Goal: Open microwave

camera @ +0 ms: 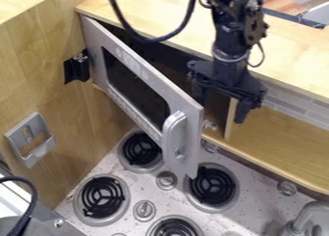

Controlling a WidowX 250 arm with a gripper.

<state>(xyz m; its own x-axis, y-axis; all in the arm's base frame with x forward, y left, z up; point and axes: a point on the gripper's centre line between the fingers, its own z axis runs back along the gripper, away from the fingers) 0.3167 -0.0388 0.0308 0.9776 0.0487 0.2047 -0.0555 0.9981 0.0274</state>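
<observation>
The gripper [220, 110] hangs down just right of the microwave door's free edge, over the right part of the microwave's opening. Its two fingers stand apart with nothing held between them. The silver microwave door [145, 78] is swung well out from its left hinge, slanting down to the right above the stove. Its silver handle [173, 136] is on the outer face near the free edge, below and left of the gripper. The left finger is close behind the door; whether they touch I cannot tell. Part of the dark interior [177, 59] shows behind the door.
Below the door lies a speckled stovetop [173, 165] with several black coil burners and knobs. A wooden shelf [283, 143] extends to the right, with a faucet [308, 213] at lower right. A wooden wall [48, 81] with a metal holder [31, 138] stands left.
</observation>
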